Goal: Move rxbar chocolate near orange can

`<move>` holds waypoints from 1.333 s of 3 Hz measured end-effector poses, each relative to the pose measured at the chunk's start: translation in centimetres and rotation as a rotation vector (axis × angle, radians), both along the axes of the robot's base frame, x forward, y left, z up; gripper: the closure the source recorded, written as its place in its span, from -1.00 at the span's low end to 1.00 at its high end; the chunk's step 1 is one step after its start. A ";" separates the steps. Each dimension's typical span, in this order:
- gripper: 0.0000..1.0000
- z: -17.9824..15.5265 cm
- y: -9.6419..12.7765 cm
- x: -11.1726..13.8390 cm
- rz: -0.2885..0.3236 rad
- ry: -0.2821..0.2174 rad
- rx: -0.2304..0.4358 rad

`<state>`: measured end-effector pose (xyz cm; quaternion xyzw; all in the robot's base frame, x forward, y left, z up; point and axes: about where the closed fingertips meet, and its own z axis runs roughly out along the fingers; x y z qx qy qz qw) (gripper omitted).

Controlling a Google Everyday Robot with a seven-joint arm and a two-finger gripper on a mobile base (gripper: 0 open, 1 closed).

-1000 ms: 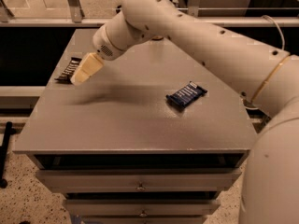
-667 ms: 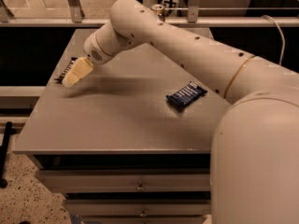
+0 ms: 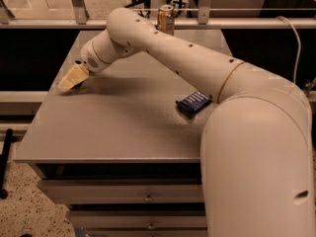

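The orange can (image 3: pixel 166 19) stands upright at the table's far edge, behind my arm. My gripper (image 3: pixel 65 85) reaches down to the table's left edge, at the spot where the black rxbar chocolate lay in the earlier frames. The gripper covers that spot, so the bar is hidden now. The can is far from the gripper, to its right and further back.
A dark blue-wrapped bar (image 3: pixel 194 102) lies on the right part of the grey table (image 3: pixel 123 132), close to my arm. The table has drawers below its front edge. A rail and glass run along the back.
My gripper has moved left and down onto the table's left edge, over the black bar. The arm has swung aside, so the orange can now shows. The blue bar has not moved.
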<state>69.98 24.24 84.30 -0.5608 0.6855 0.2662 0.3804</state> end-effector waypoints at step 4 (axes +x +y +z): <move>1.00 3.6 -3.8 1.8 -0.084 -0.096 -0.010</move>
